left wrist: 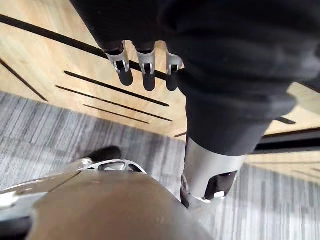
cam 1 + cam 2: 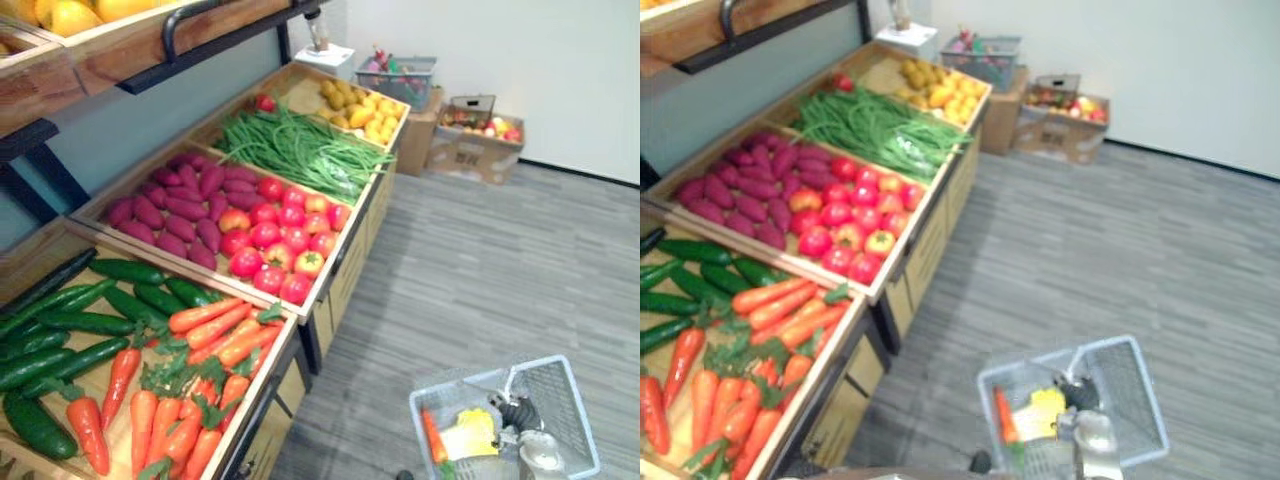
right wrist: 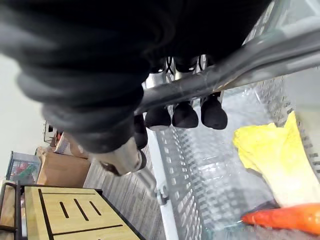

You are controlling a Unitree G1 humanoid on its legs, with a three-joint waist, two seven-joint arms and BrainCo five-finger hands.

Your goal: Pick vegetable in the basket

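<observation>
Carrot: 1 carrot lies in the basket, along the wall nearest the stand.
Leafy veg: yellow leafy veg in the same basket, just beside the carrot; touching it in the right wrist view.
Basket: pale wire basket, low right in the head views, over grey floor. Can't tell whether it touches the floor.
Right hand: right hand has its fingers curled round the metal handle of the basket, gripping it.
Left hand: left hand hangs w/ fingers straight and relaxed, holding nothing, nr a wood panel of the stand.
Stand: wooden display stand to the left of the basket, well apart; several trays.
Near tray: cucumbers beside loose carrots w/ green tops.
Mid tray: purple sweet potatoes beside tomatoes.
Far tray: green beans, yellow fruit at the far end.
Back wall: cardboard boxes w/ mixed produce on the floor.
</observation>
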